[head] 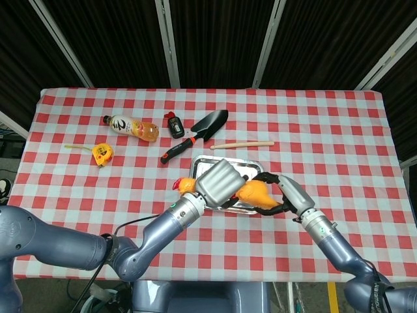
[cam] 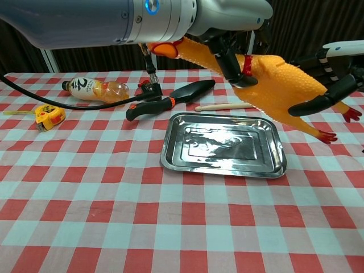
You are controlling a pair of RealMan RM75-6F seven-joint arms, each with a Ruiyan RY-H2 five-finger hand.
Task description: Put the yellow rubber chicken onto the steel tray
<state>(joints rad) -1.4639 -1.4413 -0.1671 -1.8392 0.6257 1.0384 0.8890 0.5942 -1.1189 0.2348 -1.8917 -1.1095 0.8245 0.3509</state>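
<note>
The yellow rubber chicken [cam: 278, 77] hangs in the air above the right part of the steel tray [cam: 187, 162], head to the left and red feet to the right. My left hand [cam: 227, 48] grips it by the neck, just behind the orange head. My right hand [cam: 333, 85] wraps the rear of its body, with fingers above and below. From the head view, the chicken [head: 254, 193] sits over the tray's [head: 212, 158] near edge, between my left hand [head: 218, 181] and my right hand [head: 280, 192].
Behind the tray lie a black trowel with a red-tipped handle [cam: 170, 101] and a wooden stick [cam: 224, 106]. A drink bottle [cam: 94, 88], a small black device [cam: 149, 91] and a yellow tape measure [cam: 46, 114] lie to the left.
</note>
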